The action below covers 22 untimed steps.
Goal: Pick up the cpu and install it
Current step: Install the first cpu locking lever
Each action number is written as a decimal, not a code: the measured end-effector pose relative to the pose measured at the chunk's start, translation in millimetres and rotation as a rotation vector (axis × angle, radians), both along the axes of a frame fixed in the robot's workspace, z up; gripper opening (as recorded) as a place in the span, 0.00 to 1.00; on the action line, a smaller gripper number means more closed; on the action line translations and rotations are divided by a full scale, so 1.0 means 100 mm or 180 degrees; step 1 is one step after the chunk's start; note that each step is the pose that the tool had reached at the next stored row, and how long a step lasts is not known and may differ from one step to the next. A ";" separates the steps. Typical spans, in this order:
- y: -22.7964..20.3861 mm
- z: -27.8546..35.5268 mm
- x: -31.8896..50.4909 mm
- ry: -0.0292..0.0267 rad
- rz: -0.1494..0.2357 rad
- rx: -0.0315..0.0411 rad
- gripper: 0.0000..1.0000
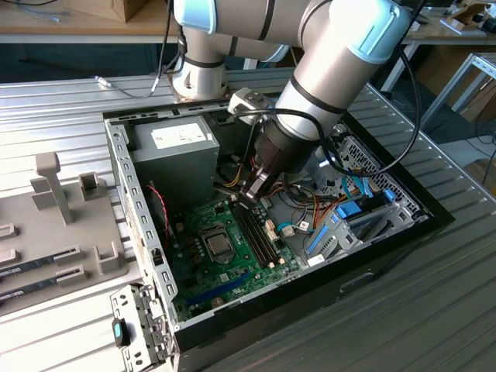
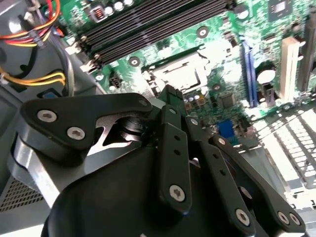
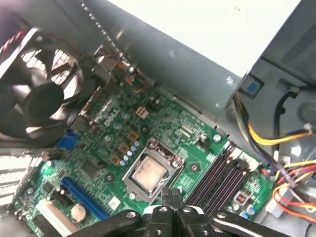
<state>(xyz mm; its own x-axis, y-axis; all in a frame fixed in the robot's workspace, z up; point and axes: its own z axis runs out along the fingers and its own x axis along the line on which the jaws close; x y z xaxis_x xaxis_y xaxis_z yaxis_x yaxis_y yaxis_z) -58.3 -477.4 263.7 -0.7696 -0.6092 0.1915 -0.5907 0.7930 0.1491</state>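
Beneath the tool (image 1: 249,194) lies an open computer case (image 1: 139,205) on a ribbed metal desk (image 1: 434,310), the arm (image 1: 325,70) reaching down into it. Beside the tool inside the case stands a grey power supply (image 1: 174,151), and directly below the tool spreads the green motherboard (image 3: 197,170). Close past the fingertips (image 3: 170,197) run the dark memory slots (image 3: 217,180), with a black fan (image 3: 37,96) farther off. The tool is clenched with its fingers pressed together, gripping nothing that can be seen. Just ahead of its tips, the cpu (image 3: 148,173) sits flat in the socket frame (image 3: 132,181), its silvery top (image 2: 182,74) facing up, apart from the tool.
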 end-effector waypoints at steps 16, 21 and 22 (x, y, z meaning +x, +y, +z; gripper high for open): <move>0.061 -0.285 -0.072 0.0000 -0.0001 0.0008 0.11; 0.029 -0.382 -0.069 0.0000 0.0000 0.0009 0.11; 0.014 -0.394 -0.069 0.0000 0.0000 0.0009 0.11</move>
<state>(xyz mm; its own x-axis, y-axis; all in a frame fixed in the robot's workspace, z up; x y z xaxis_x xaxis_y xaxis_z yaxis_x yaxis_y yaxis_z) -65.1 -476.0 224.3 -0.7695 -0.6098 0.1898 -0.5907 0.7926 0.1513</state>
